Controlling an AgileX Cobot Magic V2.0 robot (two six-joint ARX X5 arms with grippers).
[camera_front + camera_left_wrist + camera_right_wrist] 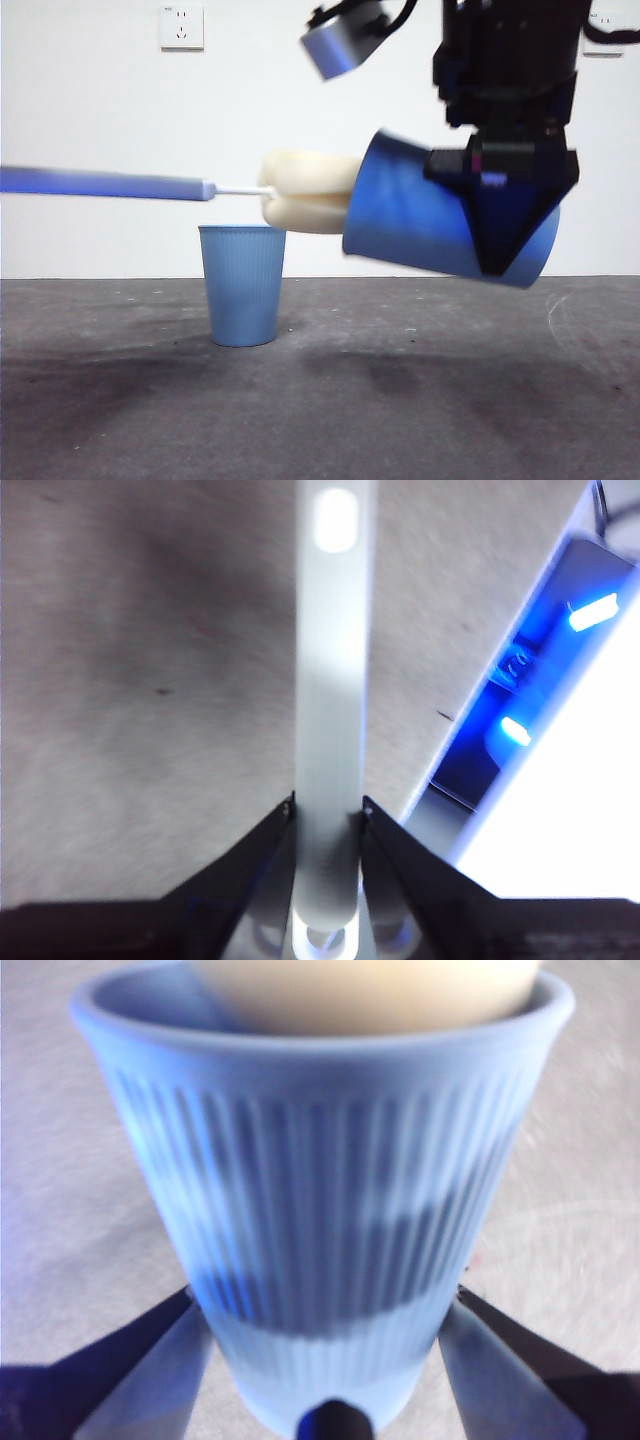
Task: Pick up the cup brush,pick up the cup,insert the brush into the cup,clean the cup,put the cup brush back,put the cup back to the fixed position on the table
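The cup (440,220) is held tipped nearly sideways above the table (400,400) by the right gripper (325,1380), jaws pinched on its lower wall near the base, mouth facing the brush (300,190). The brush is held roughly level by the left gripper (327,810), jaws pressed on the slim handle. The sponge head sits at the cup's mouth, partly inside by the look of the front view; in the right wrist view the cream head fills the rim.

Step in hand, as judged: withdrawal after cleaning, w/ putting back to follow.
- Handle and cup axis are best kept in line, so the sponge is drawn straight out and not against one side of the rim.
- The pull should be met by a firm hold on the cup; the ribbed plastic wall probably flexes, so the cup may slip or twist in the jaws.
- Depth inside can't be seen.

Around: a 2nd cup (241,285) stands upright on the table, below the brush neck, well under both held items and apart from them. It's to be kept clear of when the brush is lowered back. A wall socket (181,27) is seen behind. Nothing stands btw. brush and cup.
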